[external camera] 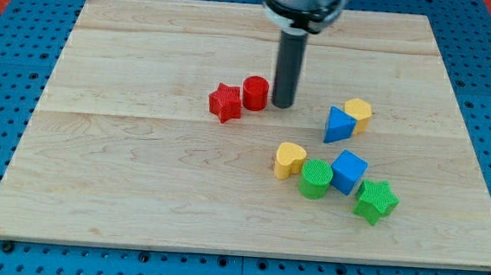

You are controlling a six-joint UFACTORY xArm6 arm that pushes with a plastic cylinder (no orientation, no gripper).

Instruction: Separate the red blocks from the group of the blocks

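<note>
A red star block [225,101] and a red cylinder block [255,93] lie touching each other near the board's middle. My tip [282,104] stands just to the right of the red cylinder, very close to it or touching. The other blocks lie to the right and lower: a blue triangular block [339,126] against a yellow block [358,113], and a cluster of a yellow heart block [290,160], a green cylinder [316,178], a blue cube [348,172] and a green star [376,201].
The wooden board [138,191] lies on a blue pegboard table [6,95]. The arm's dark body [305,3] hangs over the board's top edge.
</note>
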